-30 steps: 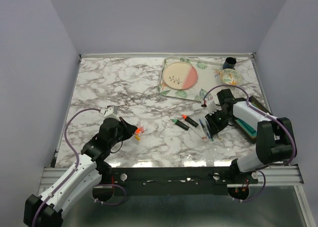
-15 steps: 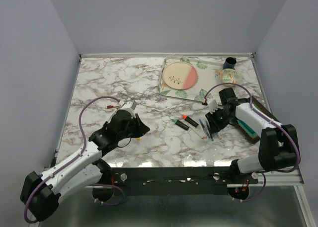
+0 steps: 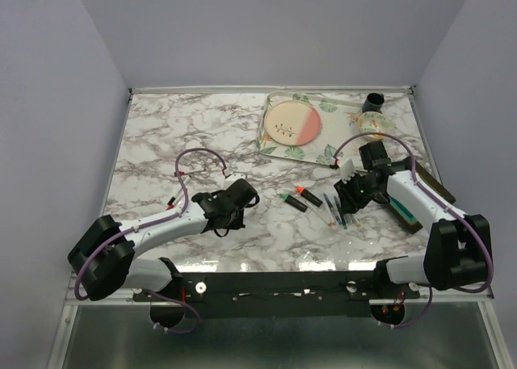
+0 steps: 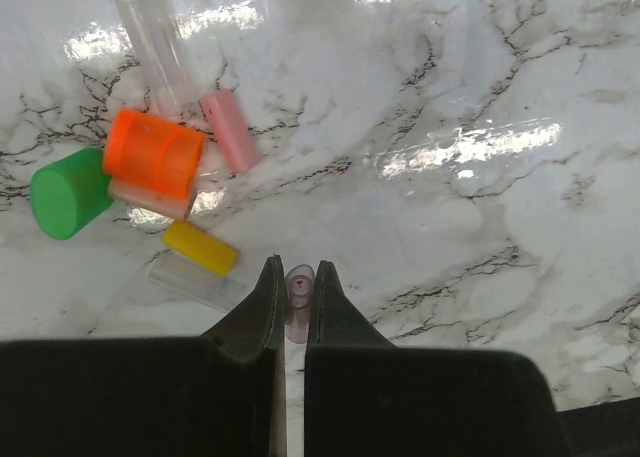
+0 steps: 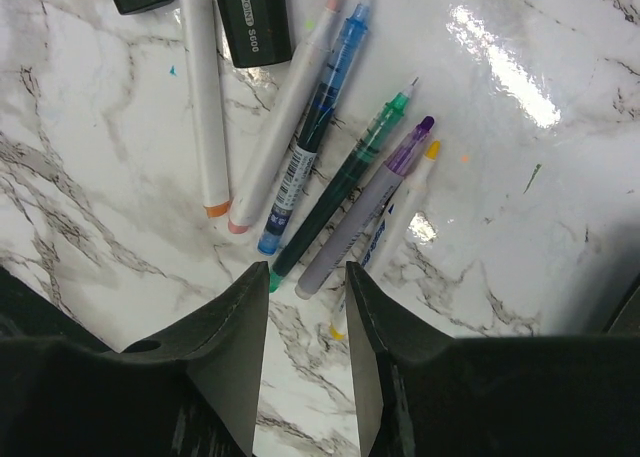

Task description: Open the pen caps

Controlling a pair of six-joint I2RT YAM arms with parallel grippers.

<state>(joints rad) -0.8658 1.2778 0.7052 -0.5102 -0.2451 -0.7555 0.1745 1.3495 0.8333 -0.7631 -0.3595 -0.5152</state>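
Note:
In the left wrist view my left gripper (image 4: 298, 277) is shut on a small translucent purple pen cap (image 4: 298, 283), held just above the marble. Loose caps lie ahead to its left: orange (image 4: 152, 154), green (image 4: 68, 192), pink (image 4: 231, 129), yellow (image 4: 200, 247) and a clear one (image 4: 158, 47). My right gripper (image 5: 307, 277) is open and empty, low over the near ends of several uncapped thin pens, among them blue (image 5: 320, 107), green (image 5: 350, 177) and purple (image 5: 370, 202). Two black highlighters (image 5: 250, 17) lie beyond them. In the top view the left gripper (image 3: 234, 201) hides the cap pile.
A pink-and-cream plate (image 3: 292, 123) on a leafy mat stands at the back right, with a black cup (image 3: 374, 102) and a small bowl (image 3: 373, 124) beside it. A green-edged box (image 3: 404, 206) lies under the right arm. Two highlighters (image 3: 302, 198) lie mid-table.
My left arm has stretched out to the right, toward the table's middle, and now covers the cap pile in the top view. My right gripper has shifted only slightly over the pens.

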